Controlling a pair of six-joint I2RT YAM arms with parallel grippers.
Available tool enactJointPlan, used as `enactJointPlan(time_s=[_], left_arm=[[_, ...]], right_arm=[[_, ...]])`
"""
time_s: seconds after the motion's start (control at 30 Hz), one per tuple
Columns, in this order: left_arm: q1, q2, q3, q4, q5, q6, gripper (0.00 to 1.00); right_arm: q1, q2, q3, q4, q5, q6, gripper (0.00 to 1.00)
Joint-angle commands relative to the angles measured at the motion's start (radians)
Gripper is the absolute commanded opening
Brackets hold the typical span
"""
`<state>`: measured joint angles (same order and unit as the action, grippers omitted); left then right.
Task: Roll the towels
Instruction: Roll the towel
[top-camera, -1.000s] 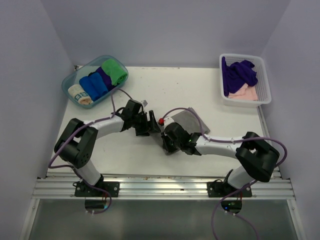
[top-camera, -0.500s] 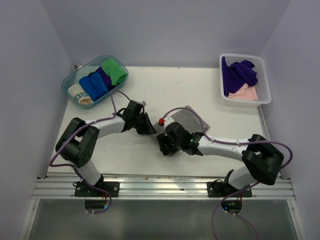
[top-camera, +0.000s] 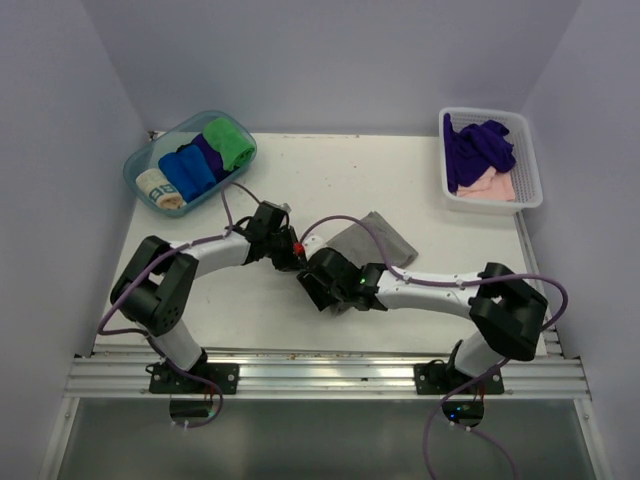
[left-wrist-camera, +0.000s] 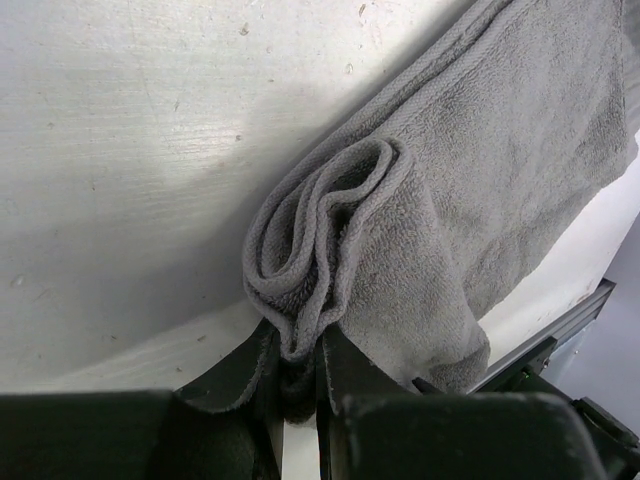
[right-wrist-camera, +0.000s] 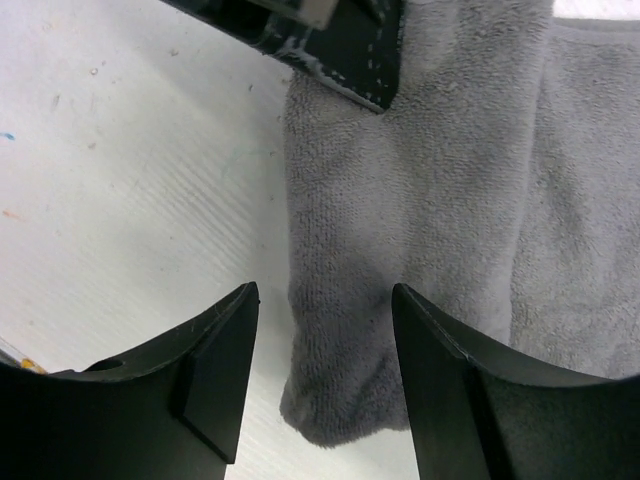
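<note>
A grey towel (top-camera: 378, 238) lies mid-table, its near-left edge partly rolled. In the left wrist view the roll's end (left-wrist-camera: 320, 240) is a loose spiral, and my left gripper (left-wrist-camera: 298, 345) is shut on it. From above, the left gripper (top-camera: 289, 250) is at the roll's left end. My right gripper (top-camera: 318, 286) is just in front of the roll. Its jaws (right-wrist-camera: 325, 300) stand open astride the roll's near end (right-wrist-camera: 350, 330), without touching it. A dark purple towel (top-camera: 480, 145) and a pale pink towel (top-camera: 490, 185) lie crumpled in a white basket.
The white basket (top-camera: 531, 150) stands at the back right. At the back left, a clear blue tub (top-camera: 134, 160) holds several rolled towels in green, blue, purple and beige. Purple cables loop over both arms. Walls close in the table's sides.
The left gripper has shut on the roll's end. The right gripper has opened and slid left along the towel towards the left gripper.
</note>
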<state>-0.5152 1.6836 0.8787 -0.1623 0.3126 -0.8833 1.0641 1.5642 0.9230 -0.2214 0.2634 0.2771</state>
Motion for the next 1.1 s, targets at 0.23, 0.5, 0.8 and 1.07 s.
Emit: enactJointPlan(time_s=[0.23,0.5,0.8,1.07], left_arm=[[-0.008,-0.067,0.003,-0.042,-0.013,-0.020,0.00],[0.009,-0.160,-0.038,-0.032,-0.035,-0.008,0.22],[0.095,-0.321,-0.046,-0.092,-0.069,0.029,0.56],[0.101,-0.366,-0.069,-0.068,-0.035,0.024,0.53]], right_arm=[[0.014,0.183,0.062,0.057,0.097,-0.056,0.40],[-0.025,0.093,0.027,0.115,-0.060,0.007,0.00],[-0.157,0.004,-0.038,0.266,-0.423,0.151,0.00],[-0.280,0.022,-0.061,0.316,-0.721,0.309,0.00]])
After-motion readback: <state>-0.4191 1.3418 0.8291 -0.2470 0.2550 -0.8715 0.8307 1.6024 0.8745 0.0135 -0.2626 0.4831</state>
